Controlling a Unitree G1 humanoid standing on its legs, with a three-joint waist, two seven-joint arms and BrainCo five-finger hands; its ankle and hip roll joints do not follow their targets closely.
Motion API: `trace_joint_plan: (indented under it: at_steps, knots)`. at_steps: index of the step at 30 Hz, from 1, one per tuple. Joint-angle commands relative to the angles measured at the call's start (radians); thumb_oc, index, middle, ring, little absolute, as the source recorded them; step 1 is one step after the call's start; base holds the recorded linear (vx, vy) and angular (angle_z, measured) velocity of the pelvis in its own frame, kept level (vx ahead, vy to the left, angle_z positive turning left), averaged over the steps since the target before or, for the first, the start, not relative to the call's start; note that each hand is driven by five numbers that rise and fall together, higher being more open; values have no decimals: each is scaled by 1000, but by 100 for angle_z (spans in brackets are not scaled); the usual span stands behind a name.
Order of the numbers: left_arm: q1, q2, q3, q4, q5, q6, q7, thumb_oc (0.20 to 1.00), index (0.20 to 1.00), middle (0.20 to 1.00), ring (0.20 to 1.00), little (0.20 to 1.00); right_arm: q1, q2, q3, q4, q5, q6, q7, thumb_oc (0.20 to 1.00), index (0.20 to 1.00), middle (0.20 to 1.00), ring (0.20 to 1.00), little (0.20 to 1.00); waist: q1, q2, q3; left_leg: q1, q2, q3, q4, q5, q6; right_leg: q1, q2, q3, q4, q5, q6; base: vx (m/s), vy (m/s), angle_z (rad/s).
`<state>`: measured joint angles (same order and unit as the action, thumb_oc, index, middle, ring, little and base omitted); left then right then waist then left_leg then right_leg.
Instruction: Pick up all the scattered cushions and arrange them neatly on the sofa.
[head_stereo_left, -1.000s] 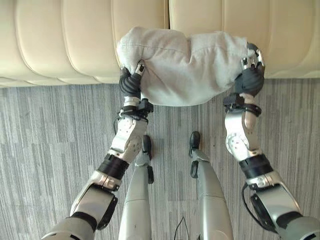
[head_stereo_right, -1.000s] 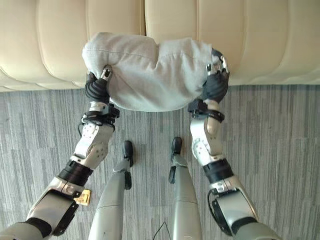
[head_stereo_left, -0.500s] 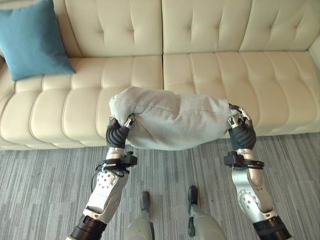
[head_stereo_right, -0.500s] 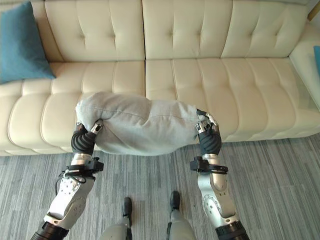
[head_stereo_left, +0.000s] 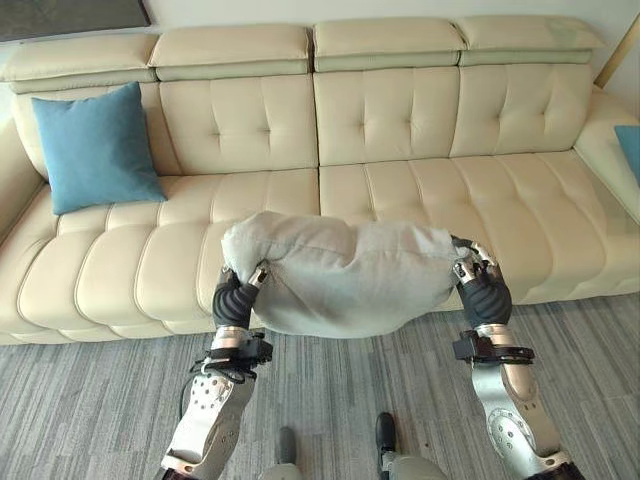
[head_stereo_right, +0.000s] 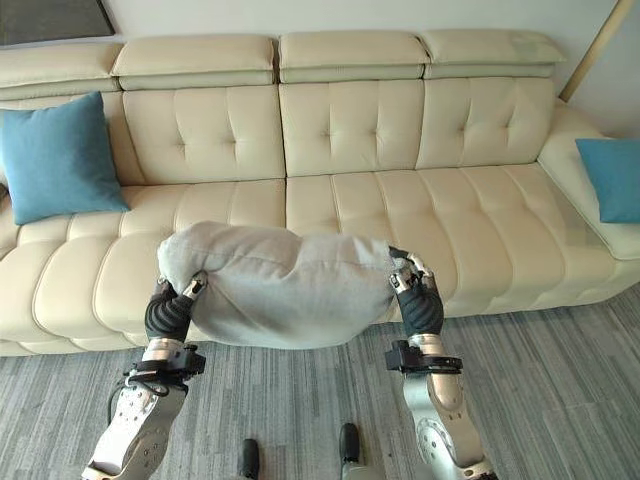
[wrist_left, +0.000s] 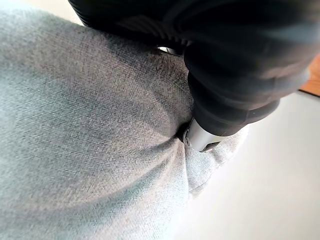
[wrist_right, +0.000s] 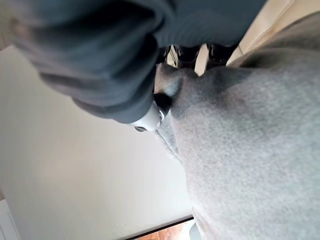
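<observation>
L hand (head_stereo_left: 234, 298) + R hand (head_stereo_left: 482, 287) clamp grey cushion (head_stereo_left: 340, 272); unlabelled.

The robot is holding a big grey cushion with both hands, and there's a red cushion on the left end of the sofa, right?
Almost. The cushion on the left end of the sofa is a blue cushion, not red, as the left eye view shows. The rest holds: the left hand and right hand grip the big grey cushion at its two ends.

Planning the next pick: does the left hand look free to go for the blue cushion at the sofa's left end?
Probably not yet: the left hand and the right hand both grip the grey cushion, while the blue cushion sits apart against the sofa backrest.
</observation>
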<state>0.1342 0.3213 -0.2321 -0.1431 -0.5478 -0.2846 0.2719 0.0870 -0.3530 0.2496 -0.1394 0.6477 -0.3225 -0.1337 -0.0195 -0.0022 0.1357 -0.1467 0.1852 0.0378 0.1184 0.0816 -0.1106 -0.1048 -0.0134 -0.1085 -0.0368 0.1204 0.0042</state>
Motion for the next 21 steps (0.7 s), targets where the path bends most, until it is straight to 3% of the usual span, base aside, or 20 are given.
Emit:
trace_joint_plan:
  at_steps: [1, 4, 5, 7, 8, 10, 12, 16, 18, 21]
  knots:
    - [-115, -5, -1, -99, 6, -73, -75, 200, 200, 200, 200, 200, -79, 5, -4, -103, -17, -59, 75, 200, 200, 200, 200, 200, 13, -44, 57, -77, -22, -61, 312, -2, -1, 140, -41, 6, 42, -229, 41, 37, -70, 13]
    - [-105, -7, 11, -99, 6, -72, -80, 200, 200, 200, 200, 200, -85, 9, -2, -91, -15, -49, 76, 200, 200, 200, 200, 200, 33, -55, 58, -151, -86, -55, 325, -47, 21, 161, -45, 12, 36, -243, 40, 145, -75, 5]
    - [-95, -6, 11, -97, 11, -70, -83, 200, 200, 200, 200, 200, -89, 12, -3, -86, -21, -46, 78, 200, 200, 200, 200, 200, 49, -62, 42, -180, -110, -24, 241, -81, 35, 179, -44, 14, 20, -256, 47, 279, -28, -30]
    - [-98, -1, 10, -95, 11, -63, -79, 200, 200, 200, 200, 200, -98, 10, -3, -81, -22, -42, 72, 200, 200, 200, 200, 200, 65, -57, 34, -214, -102, 2, 148, -30, 31, 196, -35, 12, 13, -272, 50, 223, 13, -47]
    - [-98, -1, 10, -95, 11, -63, -79, 200, 200, 200, 200, 200, -98, 10, -3, -81, -22, -42, 72, 200, 200, 200, 200, 200, 65, -58, 34, -213, -103, 2, 146, -29, 31, 196, -36, 12, 13, -273, 50, 187, 55, 6]
    - [-104, 1, 12, -94, 13, -58, -69, 200, 200, 200, 200, 200, -109, 14, -3, -72, -27, -42, 56, 200, 200, 200, 200, 200, 89, -43, 27, -228, -101, -1, -11, 55, 14, 227, -15, 18, 0, -294, 54, 303, 70, 56]
    - [-110, -3, 17, -94, 23, -60, -57, 200, 200, 200, 200, 200, -124, 25, -5, -56, -40, -45, 32, 200, 200, 200, 200, 200, 114, -38, 25, -275, -109, 15, -148, 87, -4, 274, -4, 36, -6, -319, 56, 401, 99, 46]
    - [-91, -7, 30, -101, 25, -61, -61, 200, 200, 200, 200, 200, -125, 39, 1, -61, -50, -34, 39, 200, 200, 200, 200, 200, 132, -31, 6, -262, -87, 80, -181, 127, 2, 340, -8, 77, -16, -348, 64, 346, 148, -9]
    - [-81, 10, 21, -95, 32, -56, -64, 200, 200, 200, 200, 200, -119, 50, 11, -60, -66, -23, 46, 200, 200, 200, 200, 200, 129, -40, -21, -229, -101, 78, -172, 176, 13, 354, -38, 87, 2, -358, 82, 433, 211, -62]
    - [-77, 29, 21, -94, 39, -51, -72, 200, 200, 200, 200, 200, -122, 57, 15, -60, -76, -13, 50, 200, 200, 200, 200, 200, 125, -54, -38, -208, -115, 87, -165, 162, 30, 338, -62, 94, 38, -360, 94, 249, 136, -56]
